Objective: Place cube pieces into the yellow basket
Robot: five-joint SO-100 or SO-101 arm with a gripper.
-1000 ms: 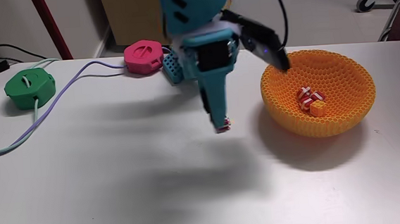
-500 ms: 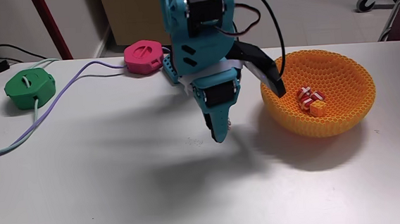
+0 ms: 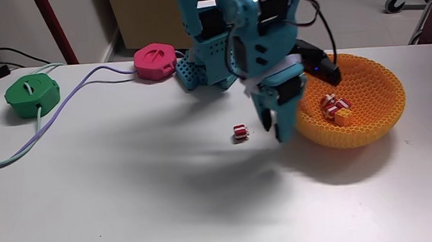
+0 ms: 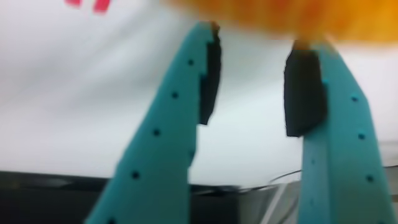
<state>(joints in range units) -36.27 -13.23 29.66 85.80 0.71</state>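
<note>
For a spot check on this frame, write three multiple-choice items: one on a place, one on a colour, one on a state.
1. Where does the loose cube piece lie?
A. On the table, left of the yellow basket in the fixed view
B. Inside the basket
C. On the green puck

2. What colour is the puck nearest the arm's base?
A. Green
B. Pink
C. Blue

3. How is the end effector?
A. Shut on a cube
B. Shut, empty
C. Open, empty

Key: 1 A, it sits on bare tabletop. 2 B, the pink one. 3 C, the wrist view shows a bare gap between the pads.
</note>
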